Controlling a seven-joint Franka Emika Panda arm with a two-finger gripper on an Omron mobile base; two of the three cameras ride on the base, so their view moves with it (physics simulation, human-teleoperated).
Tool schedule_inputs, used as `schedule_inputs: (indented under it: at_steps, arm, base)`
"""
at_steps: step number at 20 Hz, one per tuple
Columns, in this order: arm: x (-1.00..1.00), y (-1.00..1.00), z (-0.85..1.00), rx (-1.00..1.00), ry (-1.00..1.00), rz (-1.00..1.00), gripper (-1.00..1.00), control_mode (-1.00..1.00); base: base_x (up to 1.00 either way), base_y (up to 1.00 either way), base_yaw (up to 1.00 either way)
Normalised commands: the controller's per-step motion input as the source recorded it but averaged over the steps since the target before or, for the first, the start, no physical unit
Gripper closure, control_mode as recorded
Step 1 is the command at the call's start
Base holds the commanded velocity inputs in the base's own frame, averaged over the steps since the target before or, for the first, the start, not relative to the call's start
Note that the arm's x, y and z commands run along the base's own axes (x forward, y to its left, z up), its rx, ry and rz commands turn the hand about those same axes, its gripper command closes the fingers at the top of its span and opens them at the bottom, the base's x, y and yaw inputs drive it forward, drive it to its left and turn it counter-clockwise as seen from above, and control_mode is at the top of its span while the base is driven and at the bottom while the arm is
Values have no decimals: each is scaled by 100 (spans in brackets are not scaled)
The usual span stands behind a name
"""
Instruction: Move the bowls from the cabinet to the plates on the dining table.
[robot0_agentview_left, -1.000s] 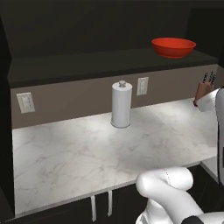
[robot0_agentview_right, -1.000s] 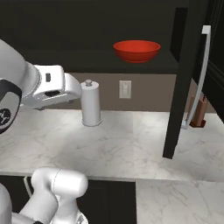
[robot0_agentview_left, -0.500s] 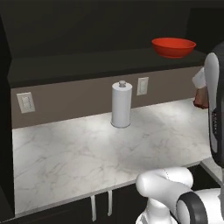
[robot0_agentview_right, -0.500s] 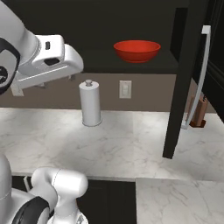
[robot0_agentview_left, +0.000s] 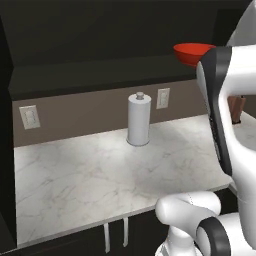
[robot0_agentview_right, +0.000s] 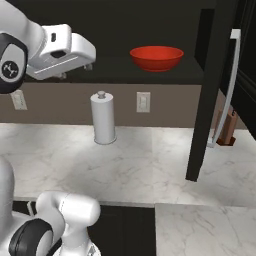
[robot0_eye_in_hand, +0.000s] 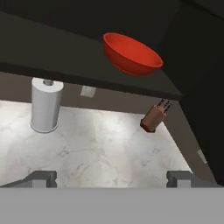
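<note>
Fingers spread wide and empty, one red bowl sits up ahead of them on the cabinet shelf, and a low approach could clip that shelf's edge or shove the bowl back; below stand one paper-towel roll and one knife block.

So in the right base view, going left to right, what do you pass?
Gripper → paper towel roll → wall outlet → red bowl → open cabinet door → knife block.
</note>
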Motion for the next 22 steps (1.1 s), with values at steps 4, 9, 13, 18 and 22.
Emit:
schedule_inputs:
  at_steps: [4,9,13,18,22]
  arm:
    - [51,0,26,0,-2,-6,-100,-100]
    - [11,0,1,0,-1,0,-100,-100]
    - [20,0,0,0,-12,0,-100,-100]
    - [36,0,-14,0,-21,0,-100,-100]
    - [33,0,-1,0,-8,0,-100,-100]
  base:
    - [0,0,0]
    - [0,0,0]
    - [0,0,0]
    - [0,0,0]
    - [0,0,0]
